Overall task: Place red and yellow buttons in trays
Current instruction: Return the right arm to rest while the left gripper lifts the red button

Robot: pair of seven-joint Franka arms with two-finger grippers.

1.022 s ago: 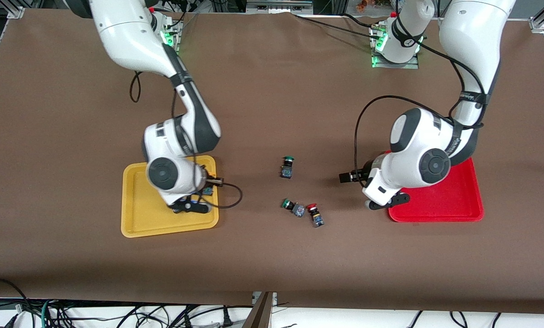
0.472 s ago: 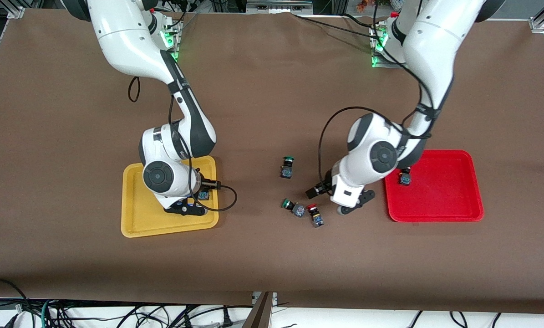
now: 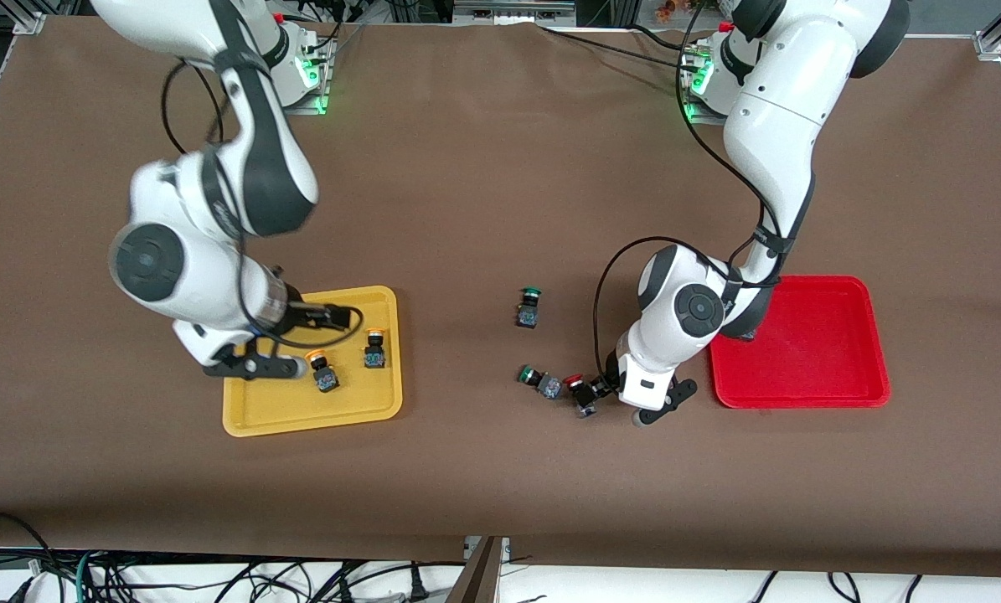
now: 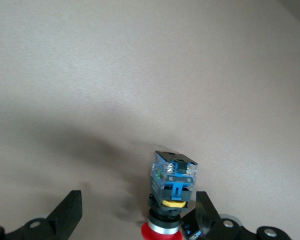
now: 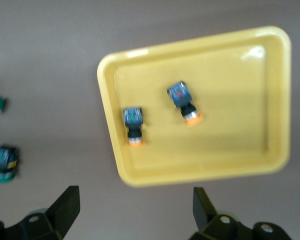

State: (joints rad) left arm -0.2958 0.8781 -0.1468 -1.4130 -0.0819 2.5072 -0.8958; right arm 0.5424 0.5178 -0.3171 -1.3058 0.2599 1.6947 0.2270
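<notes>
Left gripper [image 3: 617, 400] low at red-capped dark push-button [image 3: 581, 394], jaws wide, gripping nothing. Right gripper [image 3: 257, 366] over yellow plastic tray [image 3: 316, 417], jaws wide, empty.

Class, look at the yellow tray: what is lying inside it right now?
Inside the yellow tray lie two yellow-capped buttons, apart from each other. The right gripper, open, covers the tray's corner near the right arm's end.

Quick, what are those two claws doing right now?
Left gripper: open, around the red button on the table.
Right gripper: open, empty, above the yellow tray.
</notes>
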